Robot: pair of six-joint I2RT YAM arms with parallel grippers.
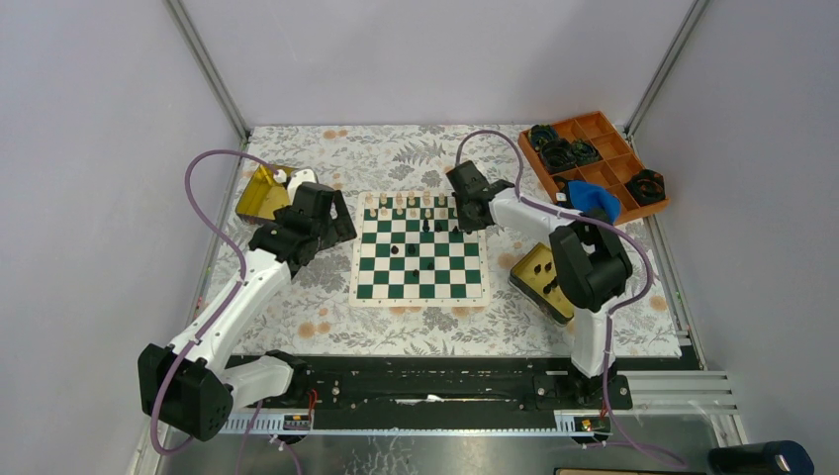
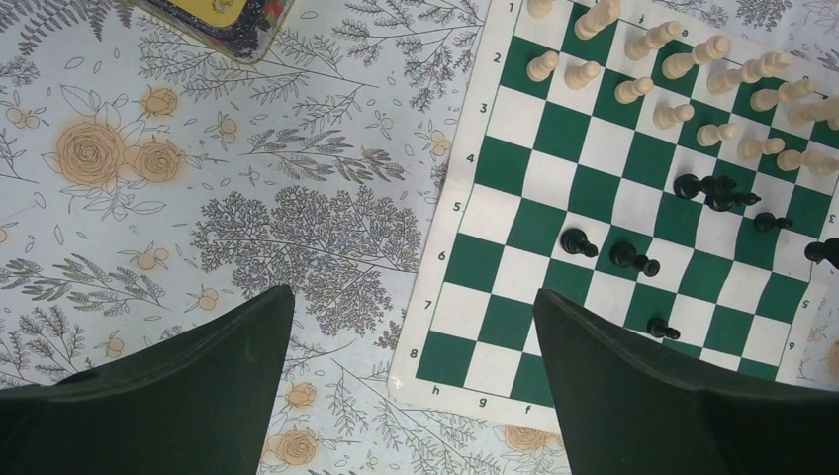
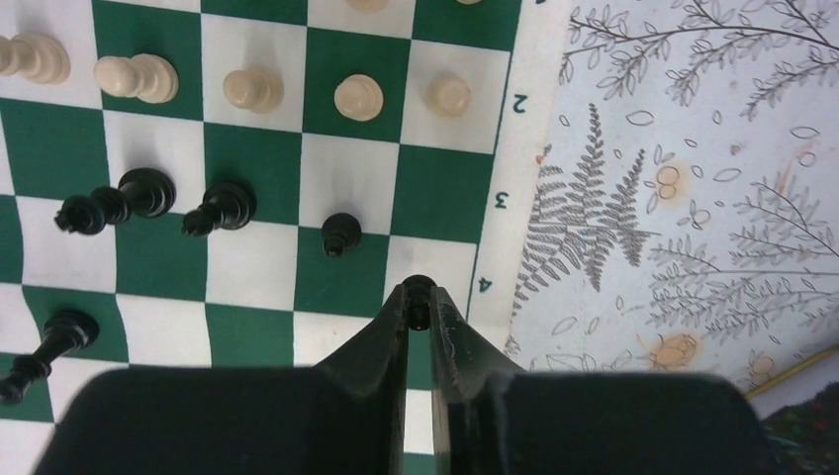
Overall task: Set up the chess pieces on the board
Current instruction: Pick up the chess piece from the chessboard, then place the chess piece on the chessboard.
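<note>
The right gripper (image 3: 419, 317) is pinching what looks like a light, slippery black pawn (image 3: 419, 288) by its head, while the left gripper (image 2: 414, 381) is holding its jaws spread.

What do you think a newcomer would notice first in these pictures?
Most likely the green-and-white board in the middle of the flowered table, with cream pieces lined along its far side and black pieces strewn mid-board. Next, the right gripper pinching one small black piece at the board's right edge, while the left gripper hangs wide open beside the left edge.
</note>
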